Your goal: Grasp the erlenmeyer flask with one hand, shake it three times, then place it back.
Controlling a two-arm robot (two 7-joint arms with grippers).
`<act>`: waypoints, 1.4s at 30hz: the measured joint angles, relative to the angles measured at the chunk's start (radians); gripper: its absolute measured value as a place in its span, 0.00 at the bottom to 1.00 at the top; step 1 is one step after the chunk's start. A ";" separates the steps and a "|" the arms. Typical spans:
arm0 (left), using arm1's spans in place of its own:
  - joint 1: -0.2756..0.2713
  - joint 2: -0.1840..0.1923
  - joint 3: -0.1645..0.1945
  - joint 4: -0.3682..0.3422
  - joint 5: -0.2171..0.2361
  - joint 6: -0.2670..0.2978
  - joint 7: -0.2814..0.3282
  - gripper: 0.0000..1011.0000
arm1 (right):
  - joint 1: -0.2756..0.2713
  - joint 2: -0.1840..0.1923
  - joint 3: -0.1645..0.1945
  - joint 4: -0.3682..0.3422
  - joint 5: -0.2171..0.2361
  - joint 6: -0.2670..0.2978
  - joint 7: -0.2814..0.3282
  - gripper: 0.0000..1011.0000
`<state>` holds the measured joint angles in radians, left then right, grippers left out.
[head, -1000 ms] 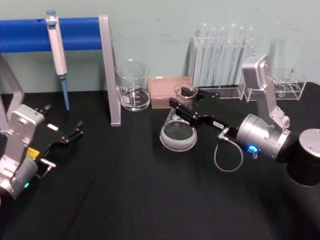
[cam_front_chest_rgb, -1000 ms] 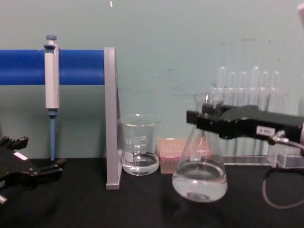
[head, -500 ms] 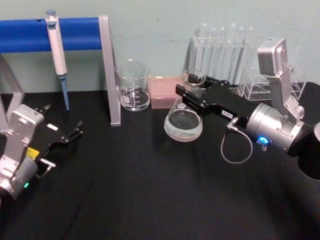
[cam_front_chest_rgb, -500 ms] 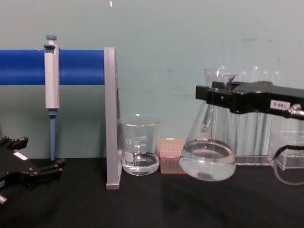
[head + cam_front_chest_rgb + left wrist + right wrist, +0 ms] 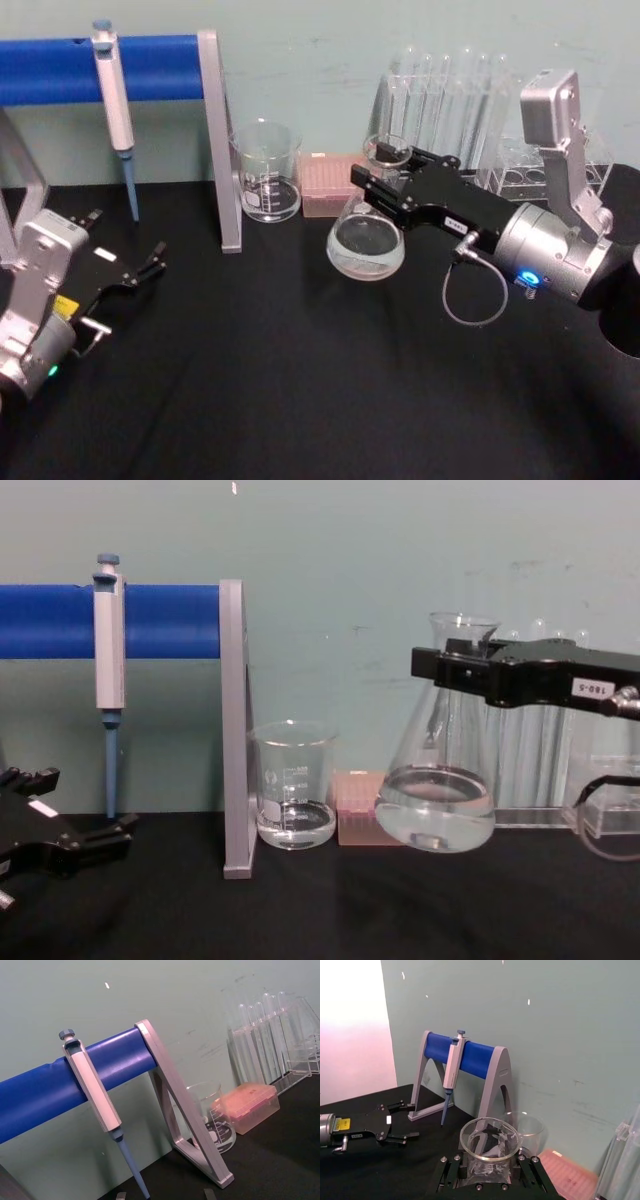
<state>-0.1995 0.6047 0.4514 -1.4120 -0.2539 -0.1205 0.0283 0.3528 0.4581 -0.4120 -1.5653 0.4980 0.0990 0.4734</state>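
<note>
Left gripper (image 5: 415, 1120): parked low at the left of the table (image 5: 300, 910), fingers spread, empty; pipette (image 5: 108, 650) and glass beaker (image 5: 293, 785) stand to its right. Erlenmeyer flask (image 5: 436, 810): upright, lifted clear of the table just right of the beaker, a little liquid in its base, neck clamped by the right gripper (image 5: 452, 668). Step judged: shaking; next calls for short strokes under a firm grip, then a level set-down clear of the beaker.

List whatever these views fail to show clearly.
- Erlenmeyer flask body and liquid: right wrist view, hidden below the right gripper.
- Flask neck at the grip: chest view, covered by the black fingers.
- Beaker graduations: chest view, too small to read.
- Left gripper, parked at left: chest view, cut off by the left edge.
</note>
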 joint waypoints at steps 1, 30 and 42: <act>0.000 0.000 0.000 0.000 0.000 0.000 0.000 0.99 | 0.000 0.000 -0.001 0.001 0.000 0.000 -0.001 0.45; 0.000 0.000 0.000 0.000 0.000 0.000 0.000 0.99 | 0.014 0.028 -0.065 0.006 0.014 -0.031 0.092 0.45; 0.000 0.000 0.000 0.000 0.000 0.000 0.000 0.99 | 0.044 0.057 -0.131 0.023 0.049 -0.084 0.236 0.45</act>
<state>-0.1995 0.6047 0.4514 -1.4120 -0.2539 -0.1205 0.0283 0.3963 0.5152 -0.5427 -1.5419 0.5470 0.0149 0.7096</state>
